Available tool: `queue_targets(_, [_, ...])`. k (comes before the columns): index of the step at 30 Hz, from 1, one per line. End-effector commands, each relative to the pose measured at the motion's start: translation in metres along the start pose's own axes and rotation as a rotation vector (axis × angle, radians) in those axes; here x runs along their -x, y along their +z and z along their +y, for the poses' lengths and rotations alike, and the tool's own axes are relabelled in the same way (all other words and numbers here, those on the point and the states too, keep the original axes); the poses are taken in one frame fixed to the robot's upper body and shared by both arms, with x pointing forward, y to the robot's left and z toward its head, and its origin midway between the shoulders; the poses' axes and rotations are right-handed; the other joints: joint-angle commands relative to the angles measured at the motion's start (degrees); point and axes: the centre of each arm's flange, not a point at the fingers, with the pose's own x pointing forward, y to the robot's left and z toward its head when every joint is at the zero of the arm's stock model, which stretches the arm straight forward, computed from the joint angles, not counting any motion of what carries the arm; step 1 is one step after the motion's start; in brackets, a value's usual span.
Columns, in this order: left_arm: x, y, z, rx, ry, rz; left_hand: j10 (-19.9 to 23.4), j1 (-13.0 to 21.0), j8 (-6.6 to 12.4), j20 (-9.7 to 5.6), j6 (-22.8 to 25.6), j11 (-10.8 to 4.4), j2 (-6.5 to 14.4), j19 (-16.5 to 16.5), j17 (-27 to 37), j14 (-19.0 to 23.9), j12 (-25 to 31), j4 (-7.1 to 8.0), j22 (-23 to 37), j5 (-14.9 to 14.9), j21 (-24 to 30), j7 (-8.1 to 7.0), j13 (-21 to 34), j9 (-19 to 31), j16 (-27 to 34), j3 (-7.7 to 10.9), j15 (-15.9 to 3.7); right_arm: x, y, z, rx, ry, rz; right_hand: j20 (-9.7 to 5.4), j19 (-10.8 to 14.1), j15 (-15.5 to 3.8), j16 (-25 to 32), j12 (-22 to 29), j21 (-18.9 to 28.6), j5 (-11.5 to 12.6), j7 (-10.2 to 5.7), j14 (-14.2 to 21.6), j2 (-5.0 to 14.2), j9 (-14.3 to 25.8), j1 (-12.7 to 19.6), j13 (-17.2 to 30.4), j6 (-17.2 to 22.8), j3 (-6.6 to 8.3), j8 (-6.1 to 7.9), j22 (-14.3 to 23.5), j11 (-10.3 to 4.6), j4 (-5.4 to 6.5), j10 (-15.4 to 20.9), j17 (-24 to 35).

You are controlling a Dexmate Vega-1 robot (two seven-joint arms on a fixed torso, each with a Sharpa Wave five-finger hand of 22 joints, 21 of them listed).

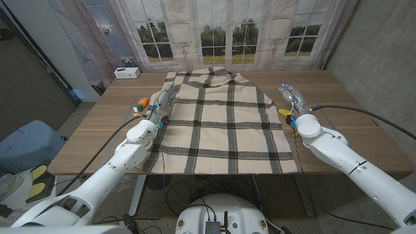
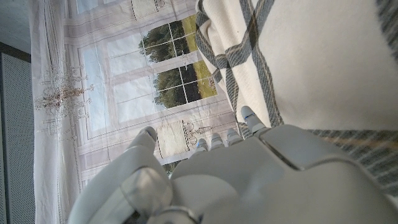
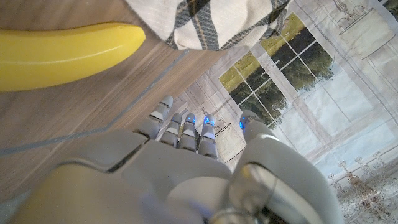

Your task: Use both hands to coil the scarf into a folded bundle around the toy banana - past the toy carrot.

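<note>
A cream scarf (image 1: 221, 123) with dark plaid stripes lies spread over the middle of the table, its near edge lying along the table's front edge. My left hand (image 1: 162, 101) is at the scarf's left edge, fingers stretched out and holding nothing; in the left wrist view the hand (image 2: 217, 180) is beside the scarf (image 2: 311, 56). The toy carrot (image 1: 141, 102) lies just left of that hand. My right hand (image 1: 292, 97) is off the scarf's right edge, fingers straight. The yellow toy banana (image 1: 285, 112) lies on bare wood beside it, and in the right wrist view the banana (image 3: 62, 53) lies close to the scarf's corner (image 3: 205, 18).
A small white box (image 1: 127, 73) stands at the table's far left corner. A blue bin (image 1: 26, 146) sits on the floor left of the table. Curtains and a window picture (image 1: 227, 32) run behind the far edge. Bare wood (image 1: 344, 117) shows right of the scarf.
</note>
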Motion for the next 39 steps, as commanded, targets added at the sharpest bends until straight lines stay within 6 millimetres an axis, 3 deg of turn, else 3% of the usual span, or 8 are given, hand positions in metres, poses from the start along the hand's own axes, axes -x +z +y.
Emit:
queue_targets(1, [-0.001, -0.001, 0.0, 0.001, -0.005, 0.007, -7.3, 0.2, 0.23, 0.31, -4.2, 0.19, 0.1, -6.6, 0.1, -7.0, 0.4, -0.33, 0.3, 0.3, -0.3, 0.33, 0.2, 0.1, 0.4, 0.3, 0.38, 0.011, 0.005, -0.004, 0.189, -0.026, 0.073, -0.04, 1.1, -0.31, 0.4, 0.4, 0.4, -0.2, -0.16, 0.9, 0.09, 0.1, 1.0, 0.2, 1.3, 0.79, 0.58, 0.2, -0.15, -0.13, 1.1, 0.3])
queue_targets(18, [-0.003, -0.001, 0.0, 0.0, -0.012, 0.01, -7.3, 0.2, 0.15, 0.68, -3.7, 0.29, 0.2, -6.6, 0.1, -6.9, 0.3, -0.45, 0.3, 0.3, -0.7, 0.31, 0.2, 0.2, 0.4, 0.26, 0.39, 0.02, 0.0, 0.0, 0.346, 0.005, 0.194, -0.32, 2.6, -1.58, 0.9, 0.5, 0.5, -0.3, -0.57, 2.9, 0.12, 0.2, 2.9, 0.2, 3.9, 2.15, 0.58, 0.2, -0.88, -0.69, 2.8, 0.3])
queue_targets(28, [-0.005, -0.001, -0.001, -0.002, -0.018, 0.016, -7.2, 0.1, 0.1, 0.79, -3.5, 0.38, 0.3, -6.5, 0.1, -6.9, 0.3, -0.51, 0.4, 0.3, -1.0, 0.24, 0.2, 0.2, 0.4, 0.24, 0.43, 0.023, -0.005, 0.004, 0.443, 0.005, 0.267, -0.54, 4.6, -2.6, 1.0, 0.4, 0.7, -0.4, -0.72, 5.0, -0.24, 0.2, 6.8, 0.1, 6.4, 4.15, 0.4, 0.1, -2.0, -2.93, 4.5, 0.0])
queue_targets(39, [-0.006, 0.001, -0.001, -0.006, -0.018, 0.021, -7.2, 0.1, 0.0, 0.86, -3.3, 0.35, 0.3, -6.4, 0.1, -6.9, 0.3, -0.57, 0.4, 0.3, -1.3, 0.13, 0.2, 0.2, 0.3, 0.2, 0.38, 0.019, -0.017, 0.011, 0.511, 0.035, 0.342, -1.03, 5.3, -3.26, 0.8, 0.2, 0.7, -0.6, -1.02, 5.6, -0.34, 0.2, 9.3, 0.1, 8.2, 5.06, 0.4, 0.2, -2.91, -4.11, 5.2, -0.1])
